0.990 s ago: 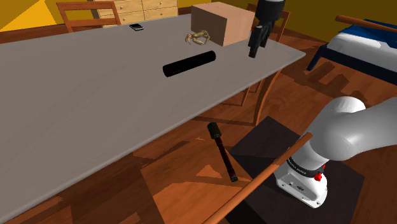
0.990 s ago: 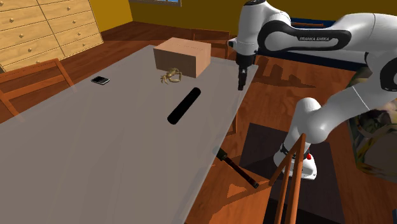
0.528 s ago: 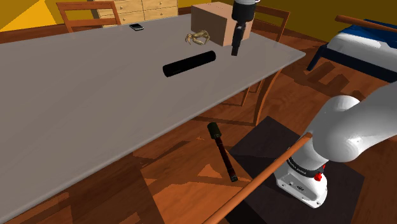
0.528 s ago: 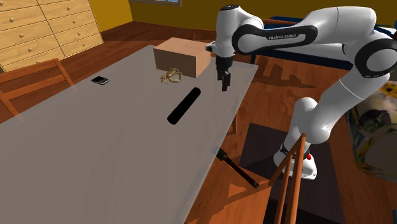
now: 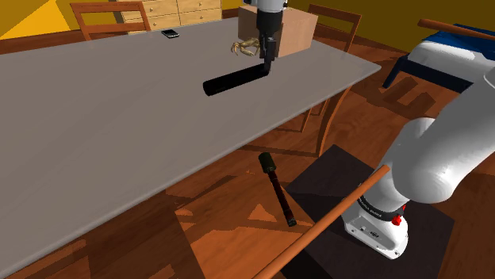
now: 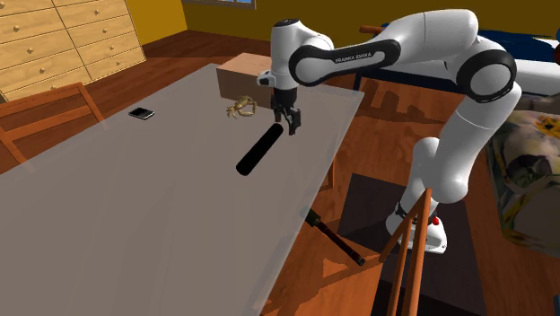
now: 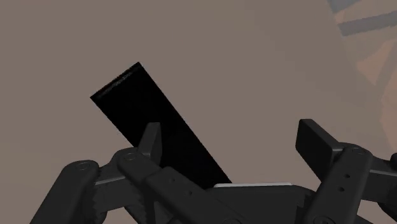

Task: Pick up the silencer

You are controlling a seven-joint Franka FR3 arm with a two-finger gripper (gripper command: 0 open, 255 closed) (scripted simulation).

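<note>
Silencer: I see the black cylinder lying flat on the grey bench, near the edge on the arm's side and free of everything else.
Tool: the tool is released, its fingers spread wide with nothing between them. It points down, just above the silencer's end nearest the brown box.
Why there: I judge this to be the approach. The arm reaches across the bench edge and meets that end first.
Wrist check: the silencer runs slantwise under one finger rather than through the gap, so I read the tool as offset and not square to it.
Why open: with the spread set before descent, the fingers can straddle the round body.
Neighbours: a small tan crab-like figure sits just beside the tool, between box and silencer. A dark phone lies well apart.
Next move: I would shift toward the middle of the cylinder, turn the wrist across its axis, then lower.
Risk: a smooth round body may roll from a one-sided touch, and a grip at the tip could let it tilt.
</note>
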